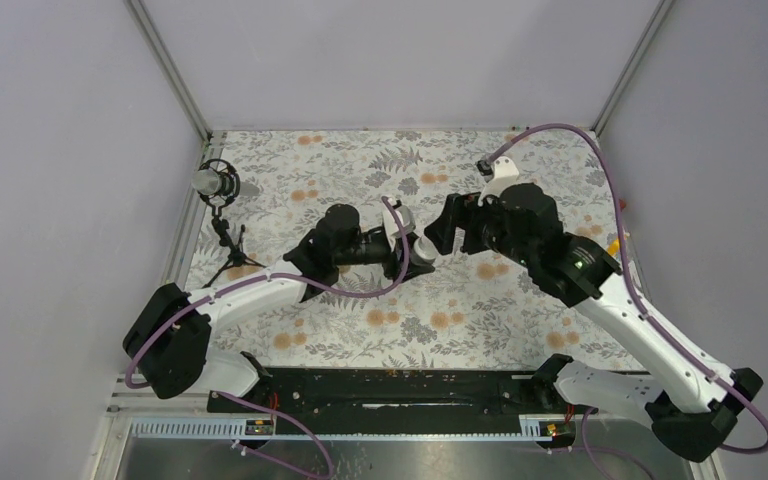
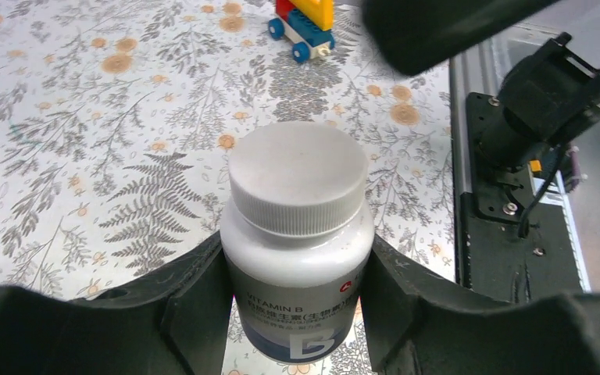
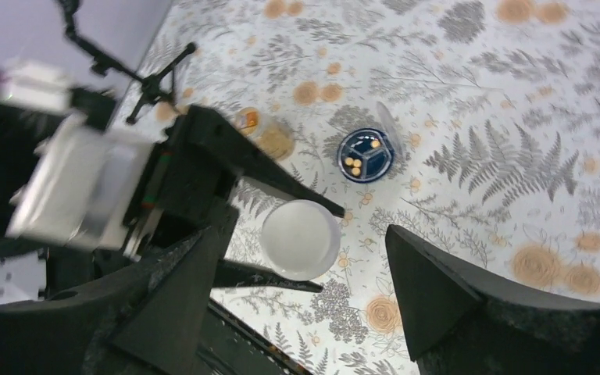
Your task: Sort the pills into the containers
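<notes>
I am reaching both arms inward, pinching the white-capped bottle (image 2: pixel 297 234) in my left gripper (image 2: pixel 295 305) and holding my right gripper (image 3: pixel 305 233) spread wide just beside it.

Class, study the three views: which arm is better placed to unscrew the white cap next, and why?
Right, most likely. The left pincer grips the white bottle by its body, steadying it; the right pincer is open, empty and lined up on the cap.
</notes>
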`<state>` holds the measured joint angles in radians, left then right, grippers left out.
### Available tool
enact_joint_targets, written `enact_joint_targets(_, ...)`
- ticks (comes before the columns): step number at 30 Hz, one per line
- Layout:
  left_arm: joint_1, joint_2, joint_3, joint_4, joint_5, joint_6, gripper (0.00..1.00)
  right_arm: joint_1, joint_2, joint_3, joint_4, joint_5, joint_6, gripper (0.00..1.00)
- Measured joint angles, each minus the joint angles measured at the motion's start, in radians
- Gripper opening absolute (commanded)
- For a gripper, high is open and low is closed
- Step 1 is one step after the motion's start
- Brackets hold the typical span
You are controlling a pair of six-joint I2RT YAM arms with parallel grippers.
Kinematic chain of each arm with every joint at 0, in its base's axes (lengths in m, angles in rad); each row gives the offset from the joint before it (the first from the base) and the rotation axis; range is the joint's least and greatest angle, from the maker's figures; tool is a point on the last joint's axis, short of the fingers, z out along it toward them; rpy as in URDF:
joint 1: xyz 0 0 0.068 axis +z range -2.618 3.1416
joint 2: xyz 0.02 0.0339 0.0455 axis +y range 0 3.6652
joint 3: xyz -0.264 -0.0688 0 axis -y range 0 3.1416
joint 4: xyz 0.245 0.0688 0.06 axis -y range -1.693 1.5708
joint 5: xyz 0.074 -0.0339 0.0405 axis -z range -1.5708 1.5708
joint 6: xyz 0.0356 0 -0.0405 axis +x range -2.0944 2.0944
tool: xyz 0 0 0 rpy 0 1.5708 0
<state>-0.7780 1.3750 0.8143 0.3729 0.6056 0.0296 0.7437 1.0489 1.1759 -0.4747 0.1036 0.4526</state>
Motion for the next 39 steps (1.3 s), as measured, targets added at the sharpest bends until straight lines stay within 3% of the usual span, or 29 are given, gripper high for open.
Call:
enact_joint_targets(6,0.000,-0.002,0.000,-0.006,0.136,0.019,0.00,-0.012,-0.037,0.027,-0.051,-0.248,-0.246,0.87)
enact_joint_targets(11,0.000,-0.002,0.000,0.001,0.235,0.018,0.00,-0.012,0.018,0.064,-0.135,-0.329,-0.370,0.83)
enact_joint_targets(15,0.000,-0.002,0.000,0.027,0.288,0.005,0.00,-0.012,0.047,0.071,-0.173,-0.362,-0.430,0.69)
enact_joint_targets(24,0.002,-0.002,0.002,0.047,0.295,-0.012,0.00,-0.011,0.057,0.066,-0.159,-0.399,-0.425,0.11)
enact_joint_targets(29,0.008,-0.002,0.002,0.039,0.199,-0.030,0.00,0.002,0.046,0.011,-0.061,-0.269,-0.278,0.00)
enact_joint_targets(33,0.007,0.001,0.002,0.050,0.081,-0.067,0.00,0.030,0.061,-0.003,-0.008,-0.079,-0.100,0.00)
enact_joint_targets(34,0.006,0.002,0.001,0.055,0.044,-0.081,0.00,0.039,0.058,-0.021,0.023,-0.035,-0.073,0.06)
enact_joint_targets(37,0.002,0.016,-0.005,0.075,-0.029,-0.114,0.00,0.050,0.038,-0.091,0.119,0.044,-0.014,0.50)
enact_joint_targets(39,-0.004,0.032,-0.008,0.097,-0.055,-0.133,0.00,0.050,0.039,-0.099,0.126,0.069,-0.001,0.68)
